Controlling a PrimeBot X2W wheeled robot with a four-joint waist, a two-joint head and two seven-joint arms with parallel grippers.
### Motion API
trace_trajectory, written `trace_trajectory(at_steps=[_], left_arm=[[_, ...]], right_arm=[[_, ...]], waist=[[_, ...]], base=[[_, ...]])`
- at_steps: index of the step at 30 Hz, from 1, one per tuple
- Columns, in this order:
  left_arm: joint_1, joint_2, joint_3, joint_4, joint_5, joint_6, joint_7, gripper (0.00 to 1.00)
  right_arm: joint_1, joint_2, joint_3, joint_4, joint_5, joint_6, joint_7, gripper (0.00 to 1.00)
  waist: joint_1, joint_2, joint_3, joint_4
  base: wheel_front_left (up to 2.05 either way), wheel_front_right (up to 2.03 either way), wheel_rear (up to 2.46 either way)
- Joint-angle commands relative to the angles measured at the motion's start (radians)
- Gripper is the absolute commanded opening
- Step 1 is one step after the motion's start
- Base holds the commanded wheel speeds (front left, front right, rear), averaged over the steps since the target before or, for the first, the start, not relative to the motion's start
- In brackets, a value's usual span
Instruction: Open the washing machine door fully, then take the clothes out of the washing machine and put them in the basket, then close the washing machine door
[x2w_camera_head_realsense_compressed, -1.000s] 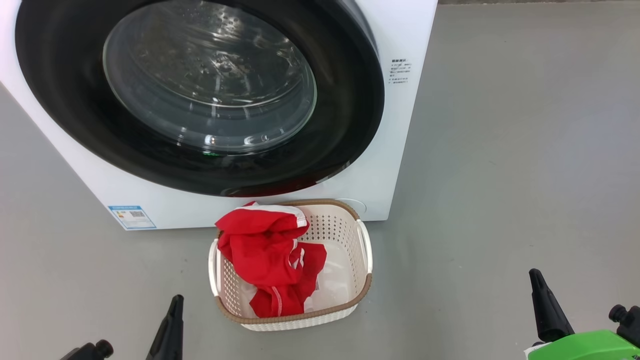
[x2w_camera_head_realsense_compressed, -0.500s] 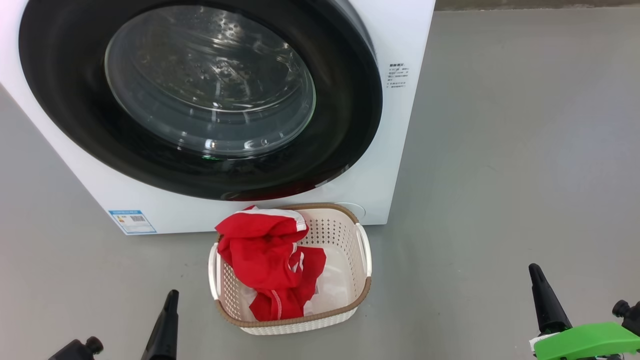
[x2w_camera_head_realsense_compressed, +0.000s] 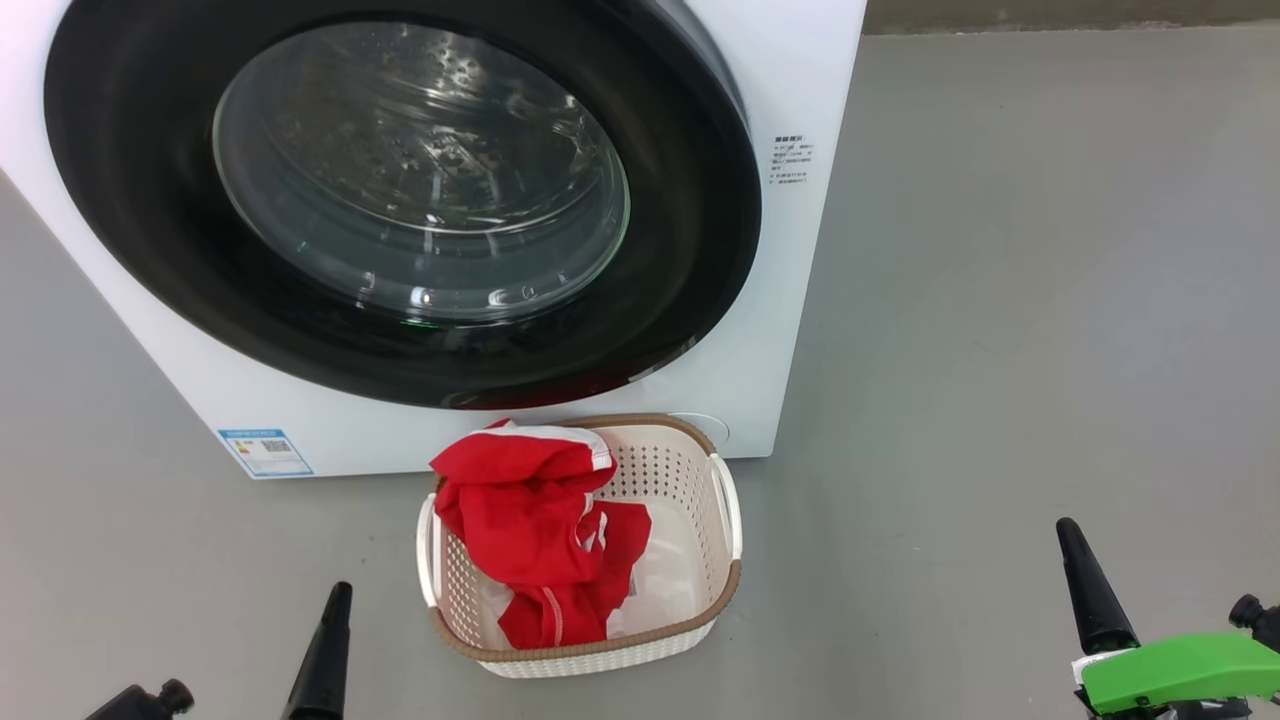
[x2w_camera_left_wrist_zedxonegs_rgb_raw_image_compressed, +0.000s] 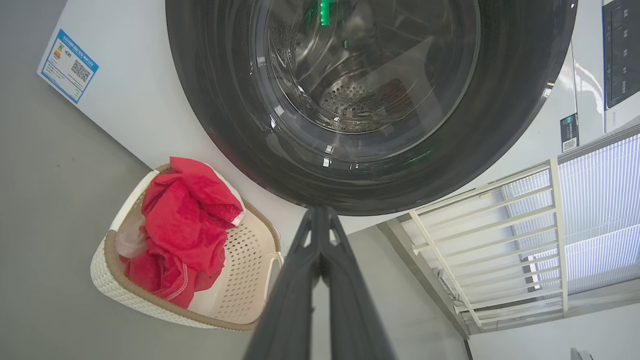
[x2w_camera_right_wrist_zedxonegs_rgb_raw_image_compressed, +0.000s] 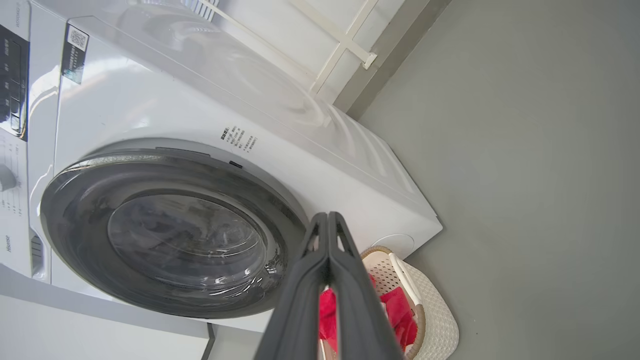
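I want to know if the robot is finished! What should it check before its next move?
1. Door shut against the machine: ok, looks flush in the right wrist view.
2. Door latched: cannot tell.
3. Clothes in the basket: ok, piled inside.
4. Drum empty: cannot tell, reflections hide parts.
5. Left gripper shut and empty: ok.
6. Right gripper shut and empty: ok.

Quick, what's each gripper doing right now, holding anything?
Left gripper: closed, holding nothing.
Right gripper: closed, holding nothing.
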Motion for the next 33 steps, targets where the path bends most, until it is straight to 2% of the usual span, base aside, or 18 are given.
trace_trajectory(at_steps=[1, 33], left_arm=[[-0.048, 0.017, 0.028, -0.017, -0.036, -0.004, 0.008, 0.0], [-0.08, 0.015, 0.067, -0.003, -0.377, -0.006, 0.098, 0.0]], right_arm=[[-0.051, -0.016, 0.012, -0.022, 0.033, -0.001, 0.009, 0.0], [-0.108, -0.017, 0.002, -0.009, 0.341, -0.001, 0.101, 0.0]], waist=[[-0.0001, 0.0, -0.002, 0.0], [0.0, 0.0, -0.032, -0.006]], base=[[0.0, 0.0, 0.0], [0.0, 0.0, 0.0]])
